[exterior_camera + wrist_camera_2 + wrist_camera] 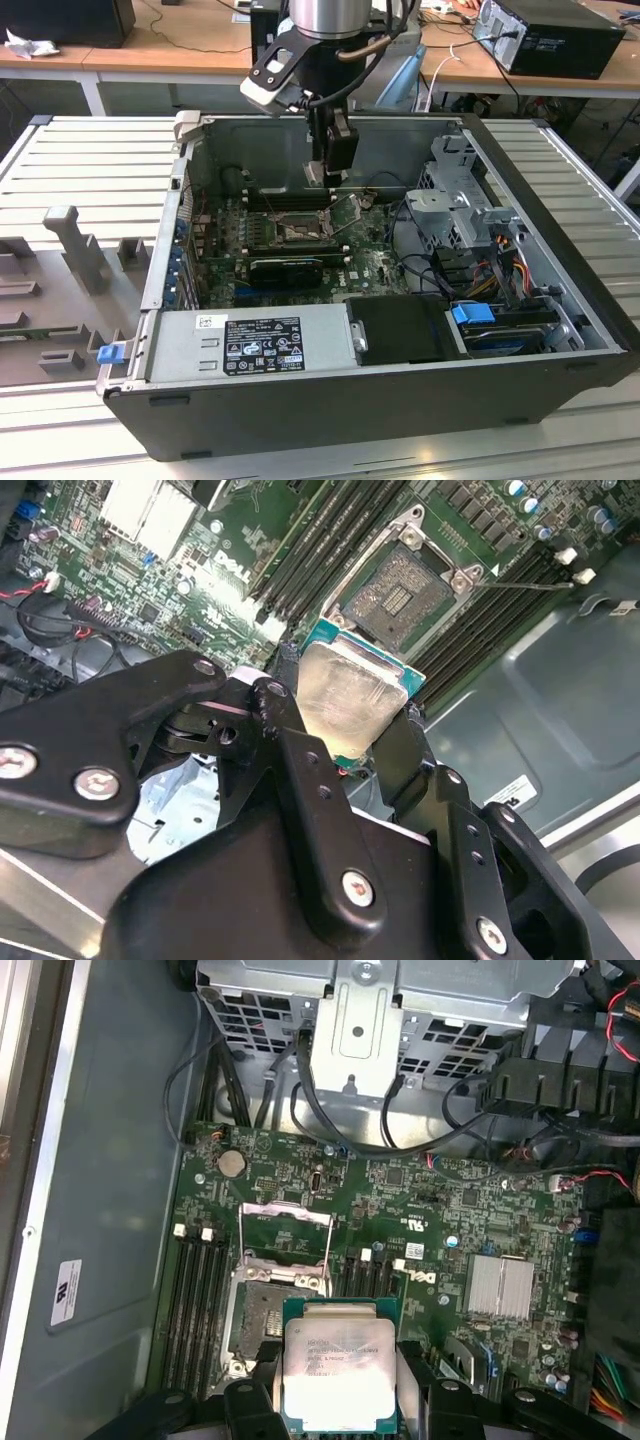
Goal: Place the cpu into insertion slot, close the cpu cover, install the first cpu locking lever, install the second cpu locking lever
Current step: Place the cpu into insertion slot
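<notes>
The cpu (345, 685) is gripped by its edges between the fingers of the hand (350, 720) and held clear above the green motherboard (400, 1190). Just beyond it, the insertion slot (262, 1315) is seen uncovered, with the cpu cover (290, 1216) raised. All is enclosed by the open computer case (300, 400).

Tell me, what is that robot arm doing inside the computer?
The robot's gripper holds the cpu between its fingers, above the green motherboard in the open computer case. The insertion slot sits empty near the chip, and the cpu cover is tipped up, open. The cpu is not in the slot yet.
</notes>
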You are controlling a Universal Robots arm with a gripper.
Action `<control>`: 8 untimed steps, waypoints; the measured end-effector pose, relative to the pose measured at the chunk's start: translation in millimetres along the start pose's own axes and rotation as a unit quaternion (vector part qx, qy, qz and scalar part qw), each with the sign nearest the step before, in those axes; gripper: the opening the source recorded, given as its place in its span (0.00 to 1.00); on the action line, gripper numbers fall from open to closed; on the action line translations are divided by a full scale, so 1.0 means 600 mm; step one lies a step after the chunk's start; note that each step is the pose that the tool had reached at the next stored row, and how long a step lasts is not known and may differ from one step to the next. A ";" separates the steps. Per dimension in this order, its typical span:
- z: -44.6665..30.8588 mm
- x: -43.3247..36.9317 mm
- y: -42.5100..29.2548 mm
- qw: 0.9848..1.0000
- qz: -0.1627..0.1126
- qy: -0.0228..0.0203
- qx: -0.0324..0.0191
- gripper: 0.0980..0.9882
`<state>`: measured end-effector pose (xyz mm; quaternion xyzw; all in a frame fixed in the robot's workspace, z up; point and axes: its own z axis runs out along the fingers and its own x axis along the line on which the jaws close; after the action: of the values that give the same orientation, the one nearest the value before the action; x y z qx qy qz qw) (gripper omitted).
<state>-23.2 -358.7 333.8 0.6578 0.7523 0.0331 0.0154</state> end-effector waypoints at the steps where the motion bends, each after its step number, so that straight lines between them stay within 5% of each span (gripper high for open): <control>1: 0.002 0.000 0.000 1.000 0.000 0.000 0.000 0.49; 6: 0.021 0.000 -0.002 1.000 0.000 0.000 0.003 0.49; 8: 0.030 0.001 -0.002 1.000 0.017 0.000 0.010 0.49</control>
<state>-23.4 -357.9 315.7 0.6705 0.7414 0.0262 0.0085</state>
